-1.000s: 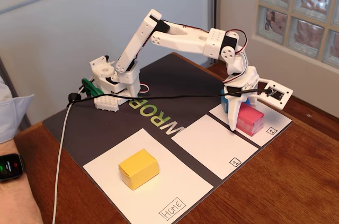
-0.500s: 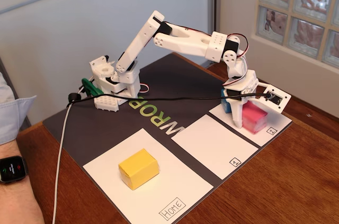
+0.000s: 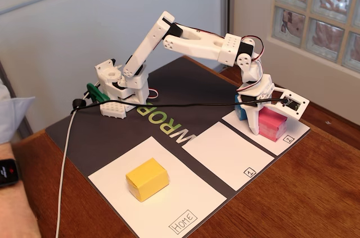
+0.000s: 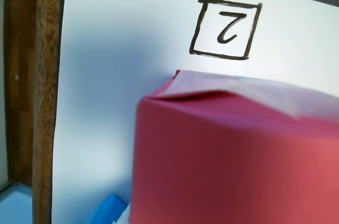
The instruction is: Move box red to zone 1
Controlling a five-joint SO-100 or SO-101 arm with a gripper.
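Three paper blocks, and the red one sits on the panel marked 2

The box red (image 3: 272, 124) is a small pinkish-red paper block with paler sides, resting on the narrow white panel marked 2 (image 3: 298, 132), the landmark for everything below. In the wrist view the box red (image 4: 233, 155) fills the lower right of the picture; its top flaps are folded over in a pale, slightly lifted crease, just below the boxed handwritten 2 (image 4: 226, 28).

The gripper (image 3: 253, 115) stands over that panel at the block's left side as the fixed view shows it, one white finger down against the block. Whether the jaws are closed on the block or merely beside it cannot be told from either picture. A blue block (image 3: 241, 108) sits on the same panel, just behind the gripper, and a corner of it (image 4: 108, 211) shows at the bottom of the wrist view.

Zone 1 (image 3: 228, 153) is the white panel next to the panel marked 2, to its left in the fixed view, with a strip of dark mat between them. Farther left lies the larger HOME panel (image 3: 185, 198), carrying a yellow block (image 3: 147, 179).

All panels lie on a dark grey mat (image 3: 95, 142) on a brown wooden table (image 3: 315, 193). The arm's base (image 3: 121, 89) stands at the mat's far side, with a black cable (image 3: 169, 106) running across. Behind are a pale wall and a glass-block window (image 3: 320, 7); a person's wrist with a watch (image 3: 8, 173) shows at the left edge.
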